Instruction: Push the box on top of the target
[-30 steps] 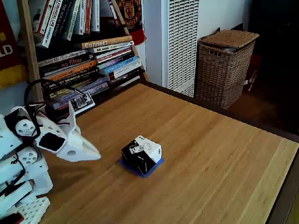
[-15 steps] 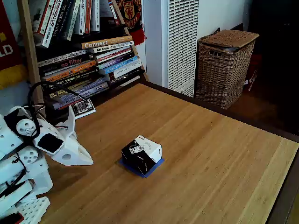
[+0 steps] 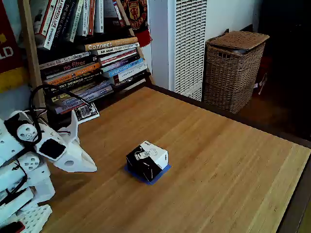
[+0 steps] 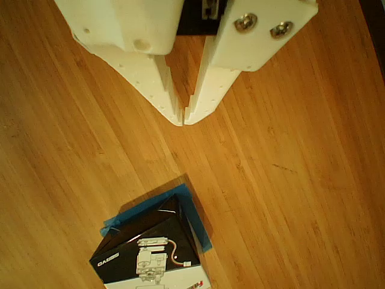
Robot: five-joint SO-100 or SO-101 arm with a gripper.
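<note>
While the wooden table (image 3: 209, 160) took up most of the fixed view, its pale plank surface ran from the white arm at the left to a dark edge at the right and far side. Behind it stood a shelf of books (image 3: 92, 63), a white louvred panel (image 3: 187, 43) and a wicker basket (image 3: 233, 68) on the floor beyond the far edge. A small cabled board on the arm showed in front of the books.

The box (image 3: 147, 160) sat near the middle of the table, resting on the target (image 3: 156, 175), whose blue tape peeked out along the box's near and right sides. Bare wood lay on every side of the box, with the widest stretch toward the right edge and the near corner.

The gripper (image 3: 92, 167) hung low at the left of the fixed view, well apart from the box, its white tip pointing toward it.

From the other view, the gripper (image 4: 183, 120) entered from the top, and its two white fingers (image 4: 150, 78) were pressed together at the tips with nothing between them, a detail the fixed view did not make clear. Below it, across a strip of bare wood, the box (image 4: 150, 253) covered most of the target (image 4: 195, 217), and blue showed along the upper left and right sides.
</note>
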